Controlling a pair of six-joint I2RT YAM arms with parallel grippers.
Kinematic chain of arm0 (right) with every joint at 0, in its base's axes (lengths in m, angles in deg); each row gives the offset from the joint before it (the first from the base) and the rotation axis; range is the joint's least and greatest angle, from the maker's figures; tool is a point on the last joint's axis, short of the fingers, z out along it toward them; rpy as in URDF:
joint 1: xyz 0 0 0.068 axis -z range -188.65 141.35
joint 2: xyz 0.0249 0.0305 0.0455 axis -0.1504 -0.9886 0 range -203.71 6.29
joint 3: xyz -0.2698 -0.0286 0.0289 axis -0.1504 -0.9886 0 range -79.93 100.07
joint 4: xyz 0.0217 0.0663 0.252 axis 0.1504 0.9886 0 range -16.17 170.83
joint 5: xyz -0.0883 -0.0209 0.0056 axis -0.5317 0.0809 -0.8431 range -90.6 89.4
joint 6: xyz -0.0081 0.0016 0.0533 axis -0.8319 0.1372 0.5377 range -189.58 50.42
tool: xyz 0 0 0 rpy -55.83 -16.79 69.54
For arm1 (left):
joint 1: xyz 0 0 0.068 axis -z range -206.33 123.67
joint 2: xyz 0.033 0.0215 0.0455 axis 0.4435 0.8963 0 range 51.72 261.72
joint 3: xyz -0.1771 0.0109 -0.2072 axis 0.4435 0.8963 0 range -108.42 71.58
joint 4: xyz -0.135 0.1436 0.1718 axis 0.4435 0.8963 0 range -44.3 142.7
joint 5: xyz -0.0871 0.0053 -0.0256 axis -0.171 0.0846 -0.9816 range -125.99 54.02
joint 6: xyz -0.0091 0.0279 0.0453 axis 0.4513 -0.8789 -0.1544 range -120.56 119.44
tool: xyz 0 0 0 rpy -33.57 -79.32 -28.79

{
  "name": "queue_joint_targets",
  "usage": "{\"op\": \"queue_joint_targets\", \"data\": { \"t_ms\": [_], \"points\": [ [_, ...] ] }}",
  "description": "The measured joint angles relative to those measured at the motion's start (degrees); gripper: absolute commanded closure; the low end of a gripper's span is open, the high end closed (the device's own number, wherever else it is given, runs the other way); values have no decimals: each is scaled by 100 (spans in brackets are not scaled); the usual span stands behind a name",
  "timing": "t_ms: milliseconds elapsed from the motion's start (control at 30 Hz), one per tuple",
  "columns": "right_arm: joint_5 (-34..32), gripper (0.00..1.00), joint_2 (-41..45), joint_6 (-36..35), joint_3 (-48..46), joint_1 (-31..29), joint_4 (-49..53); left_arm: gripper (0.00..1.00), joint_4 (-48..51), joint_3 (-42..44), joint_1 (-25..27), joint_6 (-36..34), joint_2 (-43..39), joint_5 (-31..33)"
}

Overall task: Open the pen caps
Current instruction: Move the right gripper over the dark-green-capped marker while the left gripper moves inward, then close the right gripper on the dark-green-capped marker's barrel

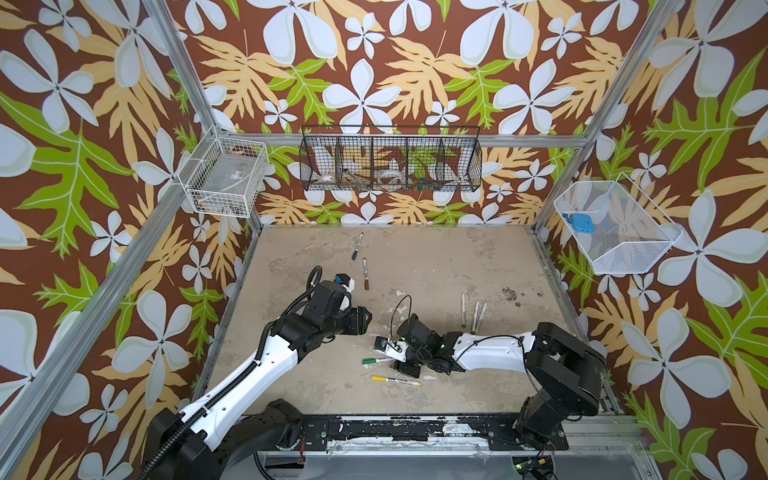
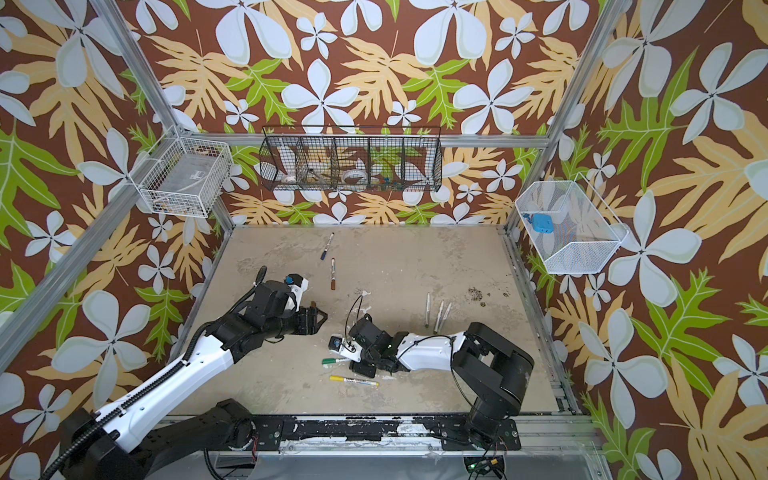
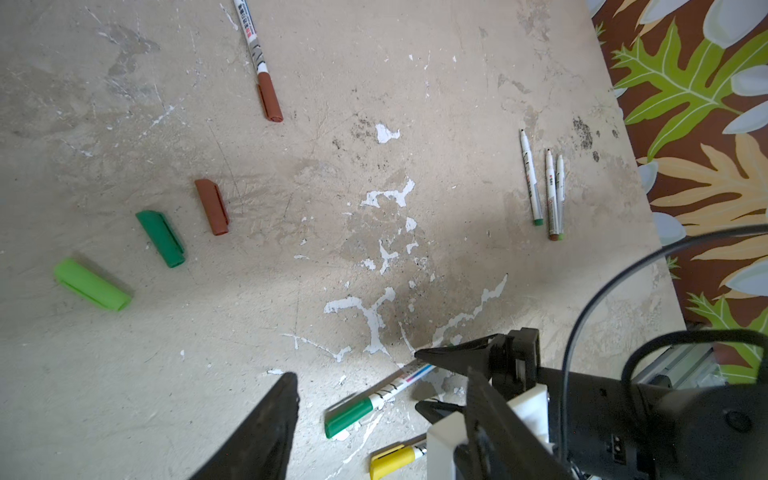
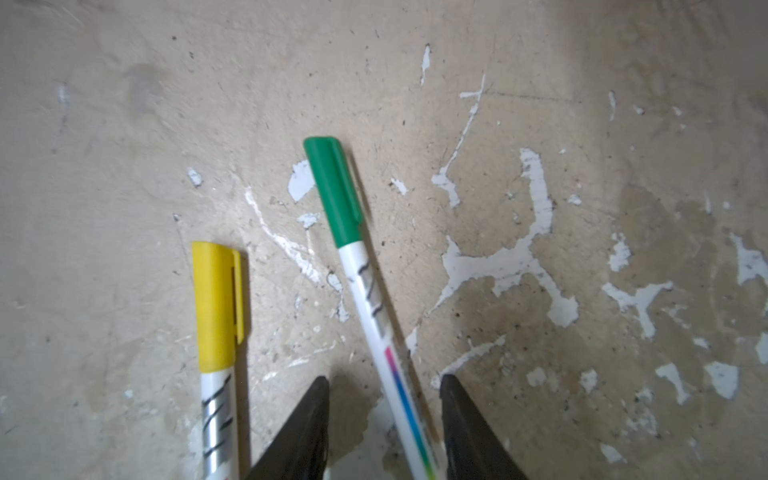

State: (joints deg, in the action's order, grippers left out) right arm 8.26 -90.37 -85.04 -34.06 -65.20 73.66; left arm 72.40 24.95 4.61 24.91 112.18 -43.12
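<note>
Near the chipped beige worktop's (image 1: pixel 457 257) front edge lie a smooth plastic yellow cap (image 4: pixel 216 307) and a green cap (image 4: pixel 334 191), both fitted. The right tool (image 4: pixel 384 379) straddles the green one's white barrel (image 4: pixel 370 299), jaws parted, gripping nothing. The left tool (image 1: pixel 368 319) hangs wide and empty. Beyond, the back-right corner lies open.

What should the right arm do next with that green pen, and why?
Probably close the right pincer on the barrel of the green-capped pen: the open jaws straddle it with gaps on both sides, and the green cap is on, clear of them.
</note>
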Motion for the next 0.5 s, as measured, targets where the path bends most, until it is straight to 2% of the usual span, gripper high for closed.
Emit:
{"op": "queue_joint_targets", "data": {
  "t_ms": [233,500],
  "points": [
    [-7,69,-133,-2,98,-31,-22,34,13,9,-26,-74,28,-85],
    [-48,92,-170,4,129,-37,-31,34,7,-33,-35,-39,24,-127]
  ]
}}
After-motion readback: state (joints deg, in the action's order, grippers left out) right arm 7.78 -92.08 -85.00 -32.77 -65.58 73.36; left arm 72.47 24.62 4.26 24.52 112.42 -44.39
